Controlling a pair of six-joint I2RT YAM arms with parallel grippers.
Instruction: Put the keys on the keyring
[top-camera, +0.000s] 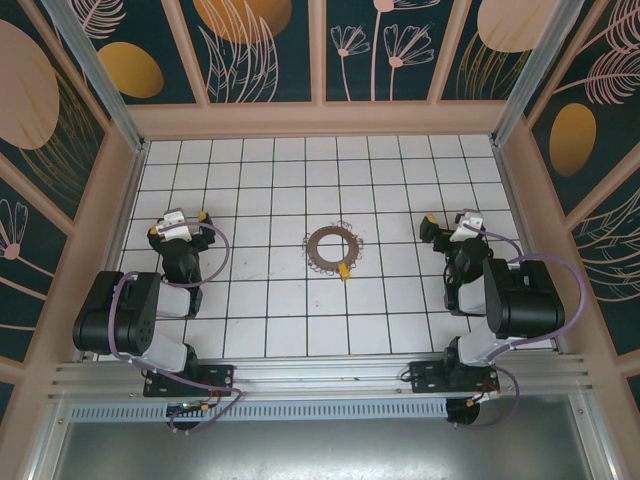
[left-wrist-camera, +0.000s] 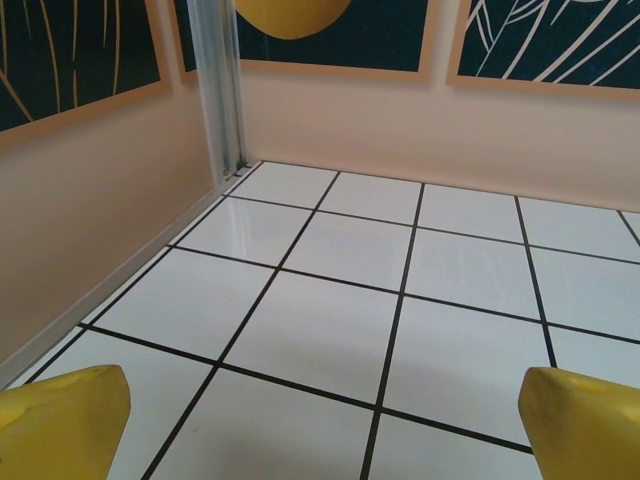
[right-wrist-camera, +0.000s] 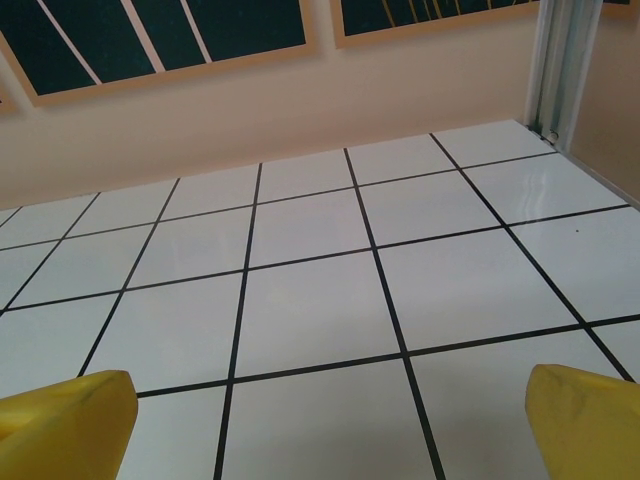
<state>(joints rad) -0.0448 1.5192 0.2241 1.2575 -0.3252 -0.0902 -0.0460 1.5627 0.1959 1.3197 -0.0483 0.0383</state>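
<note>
The left gripper (top-camera: 180, 222) stands with its jaws spread wide and nothing between them; its own camera shows two yellow fingertips (left-wrist-camera: 62, 422) at the edges, with bare white tile between. The right gripper (top-camera: 458, 220) is the same, wide apart and empty, and it hangs over the right side of the tiled table (top-camera: 270, 180). Between them, well apart from either, the keyring (top-camera: 331, 231) lies flat near the middle. One small yellow key (top-camera: 344, 270) sits at its near-right rim, against the wire fringe. From here I can't tell whether it is threaded on or only lying there. As I judge it, the job is barely begun: neither gripper has hold of anything, and the reach, the pick-up and the threading are all left to do.
</note>
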